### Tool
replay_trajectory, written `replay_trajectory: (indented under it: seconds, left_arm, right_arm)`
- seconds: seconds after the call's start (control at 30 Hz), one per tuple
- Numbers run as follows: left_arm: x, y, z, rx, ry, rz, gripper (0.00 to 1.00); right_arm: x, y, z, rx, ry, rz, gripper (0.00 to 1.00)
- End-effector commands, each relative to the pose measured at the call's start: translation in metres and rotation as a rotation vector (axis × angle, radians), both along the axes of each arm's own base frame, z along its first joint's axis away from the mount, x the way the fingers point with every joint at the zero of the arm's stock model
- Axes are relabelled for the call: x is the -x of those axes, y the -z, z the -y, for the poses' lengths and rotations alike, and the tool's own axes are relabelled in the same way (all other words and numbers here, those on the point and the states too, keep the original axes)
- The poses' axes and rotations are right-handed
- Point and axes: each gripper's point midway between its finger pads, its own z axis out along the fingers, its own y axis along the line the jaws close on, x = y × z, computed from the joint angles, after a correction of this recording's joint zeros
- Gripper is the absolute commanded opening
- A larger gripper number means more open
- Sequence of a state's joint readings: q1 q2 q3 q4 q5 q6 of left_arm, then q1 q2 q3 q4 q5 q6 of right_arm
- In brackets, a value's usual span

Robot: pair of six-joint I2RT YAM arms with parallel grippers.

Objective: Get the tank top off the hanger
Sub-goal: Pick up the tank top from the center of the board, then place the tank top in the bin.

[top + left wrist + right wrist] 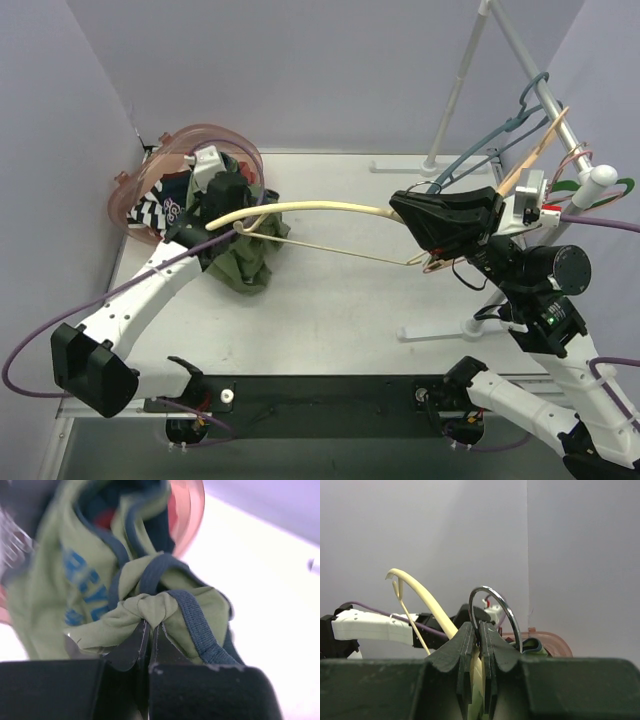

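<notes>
Tank top (243,262) pinched by the strap, hanger (320,207) already clear

The tank top, green with dark blue trim, was bunched on the table (350,310), just beside the pink basket (215,140) at the left. A fold of its cloth next to a strap (197,617) was clamped between the closed jaws of the left gripper (150,626). The cream hanger was held off the table by the right gripper (479,630), whose jaws were closed on its neck just under the metal hook (495,605). From there the hanger reached across to the heap, and its far end was bare, in the air above the left gripper. No strap was looped over that end.

The parting of the two was judged to be done: both grips were made, and the garment was already free of the hanger.

For the next move, the hanger would best be kept steady or drawn away to the right. The pinched cloth would at the same time be kept clear of the curved arm and its tip. No lift of the strap over that tip was thought to be needed. Care was called for because only a small fold was gripped, and it could slip out under a hard pull. The hanger could also be twisted in its narrow hold.
</notes>
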State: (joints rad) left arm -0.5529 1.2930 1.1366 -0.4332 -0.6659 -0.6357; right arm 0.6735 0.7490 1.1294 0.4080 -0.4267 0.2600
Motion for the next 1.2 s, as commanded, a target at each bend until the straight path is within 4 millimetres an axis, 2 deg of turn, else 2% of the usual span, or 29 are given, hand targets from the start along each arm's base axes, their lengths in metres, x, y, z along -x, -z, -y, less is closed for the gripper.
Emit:
replay_trajectory:
  seconds: [0.0, 0.03, 0.07, 0.1, 0.13, 0.17, 0.2, 0.23, 0.27, 0.3, 0.33, 0.37, 0.4, 0.43, 0.5, 0.53, 0.67, 0.73, 0.8, 0.83, 0.87, 0.9, 0.93, 0.97, 1.0, 1.03, 1.07, 1.1, 1.17]
  left_arm:
    - [-0.027, -0.076, -0.043, -0.067, -0.074, 0.152, 0.00]
    - [-0.034, -0.082, -0.048, -0.079, -0.084, 0.168, 0.00]
    - [-0.040, -0.105, -0.057, -0.079, -0.106, 0.211, 0.00]
    - [-0.044, -0.116, -0.066, -0.110, -0.120, 0.224, 0.00]
    - [-0.050, -0.128, -0.085, -0.121, -0.165, 0.239, 0.00]
    - [-0.057, -0.133, -0.092, -0.131, -0.181, 0.239, 0.00]
    - [-0.061, -0.159, -0.100, -0.126, -0.197, 0.287, 0.00]
    - [-0.069, -0.162, -0.115, -0.136, -0.229, 0.288, 0.00]
    - [-0.074, -0.168, -0.121, -0.155, -0.234, 0.295, 0.00]
    - [-0.076, -0.194, -0.130, -0.147, -0.256, 0.347, 0.00]
    - [-0.085, -0.195, -0.143, -0.159, -0.286, 0.344, 0.00]
    - [-0.088, -0.207, -0.151, -0.165, -0.297, 0.363, 0.00]
    - [-0.087, -0.235, -0.157, -0.157, -0.312, 0.417, 0.00]
    - [-0.097, -0.237, -0.161, -0.170, -0.323, 0.411, 0.00]
    - [-0.099, -0.248, -0.176, -0.226, -0.359, 0.395, 0.00]
    - [-0.104, -0.264, -0.180, -0.236, -0.375, 0.416, 0.00]
    - [-0.122, -0.265, -0.185, -0.277, -0.375, 0.381, 0.00]
    - [-0.131, -0.246, -0.179, -0.257, -0.336, 0.329, 0.00]
    - [-0.142, -0.220, -0.162, -0.194, -0.253, 0.292, 0.00]
    - [-0.139, -0.212, -0.155, -0.164, -0.229, 0.286, 0.00]
    - [-0.143, -0.175, -0.150, -0.136, -0.210, 0.221, 0.00]
    - [-0.144, -0.161, -0.146, -0.120, -0.199, 0.218, 0.00]
    - [-0.135, -0.161, -0.141, -0.098, -0.186, 0.238, 0.00]
    - [-0.133, -0.147, -0.137, -0.076, -0.177, 0.229, 0.00]
    - [-0.133, -0.102, -0.137, -0.074, -0.173, 0.168, 0.00]
    - [-0.128, -0.093, -0.139, -0.059, -0.177, 0.164, 0.00]
    - [-0.128, -0.071, -0.138, -0.022, -0.182, 0.135, 0.00]
    - [-0.125, -0.041, -0.139, -0.003, -0.176, 0.083, 0.00]
    - [-0.127, -0.007, -0.132, 0.067, -0.126, 0.028, 0.00]
  right_arm:
    - [0.014, -0.035, 0.006, -0.082, -0.020, 0.107, 0.00]
    - [0.013, -0.034, 0.005, -0.082, -0.022, 0.108, 0.00]
    - [0.011, -0.033, 0.003, -0.078, -0.023, 0.103, 0.00]
    - [0.011, -0.034, 0.002, -0.078, -0.025, 0.102, 0.00]
    - [0.009, -0.033, 0.001, -0.071, -0.025, 0.096, 0.00]
    - [0.007, -0.032, -0.001, -0.067, -0.026, 0.095, 0.00]
    - [0.007, -0.034, -0.001, -0.065, -0.026, 0.098, 0.00]
    - [0.007, -0.034, -0.002, -0.063, -0.026, 0.095, 0.00]
    - [0.005, -0.033, -0.003, -0.058, -0.024, 0.094, 0.00]
    - [0.004, -0.034, -0.003, -0.056, -0.021, 0.098, 0.00]
    - [0.001, -0.032, -0.005, -0.049, -0.018, 0.092, 0.00]
    - [-0.001, -0.032, -0.007, -0.045, -0.016, 0.090, 0.00]
    - [-0.001, -0.033, -0.007, -0.044, -0.013, 0.093, 0.00]
    - [-0.004, -0.034, -0.008, -0.038, -0.010, 0.088, 0.00]
    - [-0.006, -0.033, -0.011, -0.028, -0.014, 0.084, 0.00]
    - [-0.008, -0.034, -0.013, -0.023, -0.015, 0.081, 0.00]
    - [-0.009, -0.033, -0.014, -0.012, -0.013, 0.082, 0.00]
    - [-0.010, -0.033, -0.014, -0.017, -0.006, 0.080, 0.00]
    - [-0.013, -0.028, -0.016, -0.011, -0.005, 0.071, 0.00]
    - [-0.015, -0.026, -0.017, -0.008, -0.003, 0.066, 0.00]
    - [-0.017, -0.023, -0.019, -0.005, -0.007, 0.056, 0.00]
    - [-0.017, -0.023, -0.020, -0.005, -0.008, 0.055, 0.00]
    - [-0.019, -0.020, -0.022, -0.002, -0.012, 0.047, 0.00]
    - [-0.019, -0.019, -0.023, -0.003, -0.014, 0.046, 0.00]
    - [-0.019, -0.020, -0.023, -0.004, -0.016, 0.043, 0.00]
    - [-0.019, -0.018, -0.025, 0.002, -0.027, 0.038, 0.00]
    - [-0.018, -0.018, -0.026, 0.002, -0.033, 0.037, 0.00]
    - [-0.019, -0.016, -0.027, 0.005, -0.036, 0.031, 0.00]
    - [-0.017, -0.015, -0.029, 0.004, -0.047, 0.025, 0.00]
